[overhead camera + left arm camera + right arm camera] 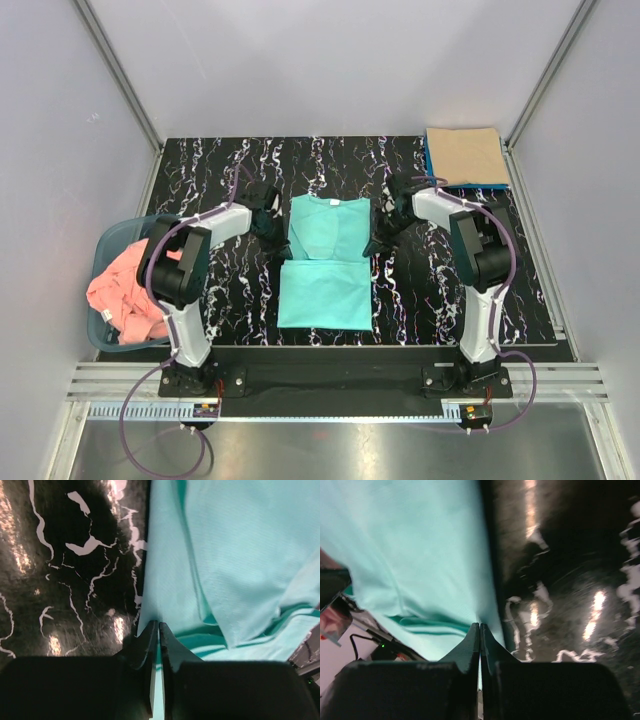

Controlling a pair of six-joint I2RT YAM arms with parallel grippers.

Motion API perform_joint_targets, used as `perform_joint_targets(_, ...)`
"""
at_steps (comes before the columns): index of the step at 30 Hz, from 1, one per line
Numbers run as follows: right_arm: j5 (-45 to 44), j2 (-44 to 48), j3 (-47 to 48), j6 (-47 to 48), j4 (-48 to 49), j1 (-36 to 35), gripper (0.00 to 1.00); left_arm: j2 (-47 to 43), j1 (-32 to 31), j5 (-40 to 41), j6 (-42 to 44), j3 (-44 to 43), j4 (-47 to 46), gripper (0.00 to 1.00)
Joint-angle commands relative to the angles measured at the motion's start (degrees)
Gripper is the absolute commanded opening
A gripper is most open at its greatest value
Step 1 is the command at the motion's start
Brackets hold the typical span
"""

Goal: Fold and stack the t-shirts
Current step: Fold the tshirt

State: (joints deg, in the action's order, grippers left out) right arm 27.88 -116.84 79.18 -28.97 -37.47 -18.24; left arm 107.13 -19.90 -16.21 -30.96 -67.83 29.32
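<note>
A turquoise-green t-shirt (325, 265) lies in the middle of the black marbled table, its lower part doubled up toward the collar. My left gripper (281, 243) is shut on the shirt's left edge (165, 580), cloth showing between the jaws. My right gripper (374, 245) is shut on the shirt's right edge (420, 565). A salmon pink t-shirt (125, 290) lies crumpled in the basket at the left. A folded tan-beige t-shirt (465, 155) lies on a blue one (478, 184) at the far right corner.
The blue-grey plastic basket (108, 245) hangs over the table's left edge. The table (430, 300) is walled by white panels at the back and sides. The arm bases stand at the near edge.
</note>
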Motion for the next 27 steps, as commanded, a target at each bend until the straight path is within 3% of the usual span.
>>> perform_joint_targets(1,-3.9,-2.3,1.0,2.9,-1.3,1.3,0.00,2.8,0.6,1.4,1.0,-1.0,-0.1,0.07)
perform_joint_targets(7,-7.0,-1.6,0.7,5.2,-2.8,1.3,0.00,2.4,0.8,4.2,2.0,0.2,2.2,0.03)
perform_joint_targets(11,-8.3,3.2,2.6,5.8,-5.6,1.3,0.00,-2.4,0.7,3.0,2.0,0.0,3.5,0.04)
perform_joint_targets(18,-3.6,6.0,4.1,5.0,-6.8,1.3,0.00,-7.9,0.7,-0.4,0.4,0.1,2.2,0.07)
perform_joint_targets(27,0.4,-0.2,3.0,5.2,-3.0,1.3,0.00,-0.9,0.7,-3.5,-1.5,-0.2,-2.2,0.08)
